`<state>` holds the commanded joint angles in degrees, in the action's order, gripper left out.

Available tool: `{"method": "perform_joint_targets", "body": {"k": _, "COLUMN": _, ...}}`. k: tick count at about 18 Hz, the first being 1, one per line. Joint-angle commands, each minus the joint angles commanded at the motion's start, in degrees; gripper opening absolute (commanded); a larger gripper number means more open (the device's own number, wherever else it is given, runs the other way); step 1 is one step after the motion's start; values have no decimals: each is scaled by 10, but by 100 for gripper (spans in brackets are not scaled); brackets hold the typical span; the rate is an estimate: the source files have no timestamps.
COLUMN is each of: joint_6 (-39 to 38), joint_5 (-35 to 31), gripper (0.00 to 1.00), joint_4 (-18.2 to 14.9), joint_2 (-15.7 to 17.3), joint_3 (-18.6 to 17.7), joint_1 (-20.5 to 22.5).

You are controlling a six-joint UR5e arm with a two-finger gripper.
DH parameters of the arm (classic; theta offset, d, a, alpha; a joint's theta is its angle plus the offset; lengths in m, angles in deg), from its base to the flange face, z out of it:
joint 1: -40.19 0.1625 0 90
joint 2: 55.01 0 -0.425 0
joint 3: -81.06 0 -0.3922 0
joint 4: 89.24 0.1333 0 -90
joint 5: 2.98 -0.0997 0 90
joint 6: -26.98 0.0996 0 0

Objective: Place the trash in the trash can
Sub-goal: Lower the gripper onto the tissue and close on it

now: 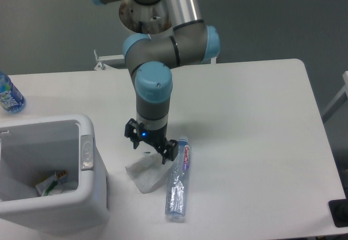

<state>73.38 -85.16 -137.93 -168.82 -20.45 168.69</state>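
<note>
Right at the near edge of the table [261, 142] lies the crushed bottle [178, 185], clear plastic, stretched out lengthwise with its capped end pointing away and a small red-and-purple label near that far end. Just to its left, touching its side, sits the crumpled napkin [145, 172], a white wad with one corner sticking toward the front. Off to the left, at the near corner, stands the trash can [89, 196], a boxy white bin with a thick rounded rim and a grey tab on the side that faces the napkin; a scrap of wrapper [50, 184] with some green and yellow on it lies at its bottom. Directly over the far edge of the napkin hangs the gripper [151, 146], black, with a small blue light glowing on its body; its two fingers are spread apart, pointing down, with nothing between them, one over the napkin's back edge and the other close beside the bottle's cap. Above it the arm [155, 71] rises in grey segments with pale blue joint caps, bending back toward its base at the table's far side. Farther off, at the far left edge, a blue-labelled water bottle [8, 94] stands well apart from everything else.
</note>
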Motion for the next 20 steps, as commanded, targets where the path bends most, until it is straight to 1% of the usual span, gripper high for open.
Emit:
{"method": "perform_joint_targets", "body": {"k": 2, "joint_6": -3, "joint_5": -1, "gripper": 100, "joint_4": 1, "joint_2": -8, "joint_3": 2, "joint_1": -4}}
{"method": "perform_joint_targets", "body": {"k": 4, "joint_6": -24, "joint_5": 0, "gripper": 99, "joint_4": 11, "joint_2": -11, "joint_3": 4, "joint_1": -6}}
{"method": "perform_joint_targets", "body": {"k": 6, "joint_6": -32, "joint_5": -1, "gripper": 84, "joint_4": 14, "joint_2": -17, "joint_3": 9, "joint_1": -7}}
{"method": "perform_joint_targets", "body": {"k": 7, "joint_6": -35, "joint_5": -2, "gripper": 73, "joint_4": 15, "joint_2": -19, "joint_3": 10, "joint_1": -7}}
{"method": "perform_joint_targets", "body": {"k": 9, "joint_6": -40, "joint_5": -4, "gripper": 47, "joint_4": 15, "joint_2": -19, "joint_3": 11, "joint_1": -7}}
{"method": "perform_joint_targets", "body": {"k": 11, "joint_6": -42, "joint_5": -5, "gripper": 13, "joint_4": 14, "joint_2": -19, "joint_3": 11, "joint_1": -7}}
{"method": "perform_joint_targets", "body": {"k": 12, "joint_6": -42, "joint_5": -6, "gripper": 0, "joint_4": 14, "joint_2": -17, "joint_3": 11, "joint_1": -7}}
{"method": "perform_joint_targets", "body": {"k": 18, "joint_6": -44, "joint_5": -4, "gripper": 0, "joint_4": 14, "joint_2": -11, "joint_3": 6, "joint_1": -8}}
{"method": "perform_joint_targets", "body": {"k": 20, "joint_6": -43, "joint_5": -3, "gripper": 0, "joint_4": 12, "joint_2": -4, "joint_3": 4, "joint_1": -8}}
